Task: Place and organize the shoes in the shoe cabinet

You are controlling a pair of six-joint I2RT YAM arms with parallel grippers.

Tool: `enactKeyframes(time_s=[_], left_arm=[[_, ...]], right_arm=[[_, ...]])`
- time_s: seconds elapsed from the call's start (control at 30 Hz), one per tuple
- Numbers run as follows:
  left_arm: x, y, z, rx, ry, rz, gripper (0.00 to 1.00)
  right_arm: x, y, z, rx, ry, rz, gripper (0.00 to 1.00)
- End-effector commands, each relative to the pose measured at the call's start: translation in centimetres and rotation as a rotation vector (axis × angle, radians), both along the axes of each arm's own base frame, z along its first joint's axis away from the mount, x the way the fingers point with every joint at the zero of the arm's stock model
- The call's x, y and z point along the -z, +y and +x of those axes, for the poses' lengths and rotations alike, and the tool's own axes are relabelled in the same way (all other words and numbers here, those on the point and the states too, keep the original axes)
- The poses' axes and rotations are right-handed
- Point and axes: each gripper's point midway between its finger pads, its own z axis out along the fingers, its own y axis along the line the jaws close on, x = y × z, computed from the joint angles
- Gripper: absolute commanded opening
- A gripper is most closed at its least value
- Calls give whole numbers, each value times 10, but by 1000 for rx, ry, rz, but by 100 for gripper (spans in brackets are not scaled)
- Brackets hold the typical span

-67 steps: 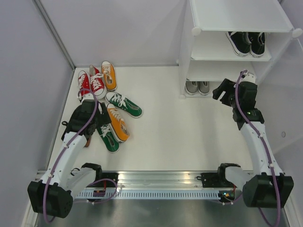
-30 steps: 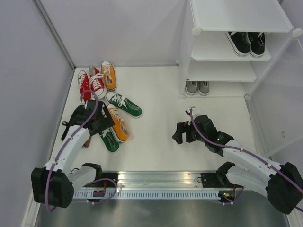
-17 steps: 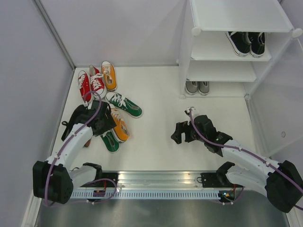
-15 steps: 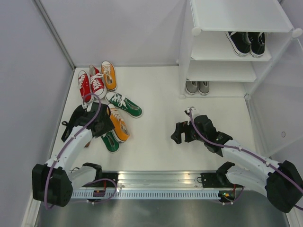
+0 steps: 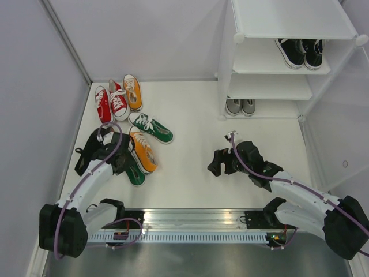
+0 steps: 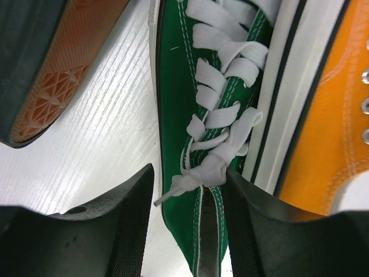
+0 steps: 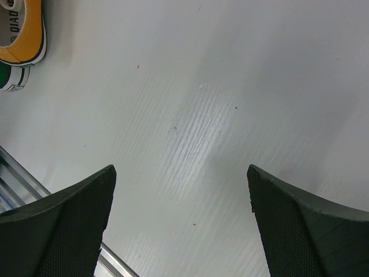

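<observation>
On the white table, left half: a loose cluster of six canvas sneakers, all with white laces and white soles.
Red pair: side by side at the far left of the cluster, soles down.
Far orange sneaker: just beside the red pair, on its right.
Far green sneaker: lying diagonally, nearer the arms than the red pair and at the right edge of the cluster.
Near orange sneaker: diagonal, between the two green sneakers, with its side against the near green one.
Near green sneaker: upright on its sole with the laces and bow facing up. It is the shoe nearest the arm bases and lies partly under the left arm's wrist.
Left gripper: low over the near green sneaker, its black fingers half spread. One finger stands on each side of the laced upper, close by the bow. Whether they actually pinch the shoe cannot be told.
Right gripper: fingers spread wide with nothing between them. It hangs over bare table right of centre, well apart from the sneakers and the cabinet.
Shoe cabinet: white, tiered, with round corner connectors, standing at the far right.
Black pair: side by side on the shelf just under the cabinet top.
Grey pair: side by side on the lowest tier, at its left end.
</observation>
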Motion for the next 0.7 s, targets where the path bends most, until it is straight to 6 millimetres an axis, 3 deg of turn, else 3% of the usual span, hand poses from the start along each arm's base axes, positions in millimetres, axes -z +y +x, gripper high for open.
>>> enactKeyframes(time_s=[0.0,0.3,0.43,0.53,0.67], left_arm=[[14,0,-1,-26,34,-2,55],[39,-13,9,11,77,-46,63],[46,-20,17,15,82,-73,60],[44,-22,25,14,69,-79,49],[26,-31,38,43,15,-100,21]], right_arm=[[-5,7,0,-15,-10,40,98],[2,9,-2,-25,12,37,97],[0,13,0,-29,4,55,97],[1,13,0,-26,6,55,97],[3,14,0,-27,11,56,97]])
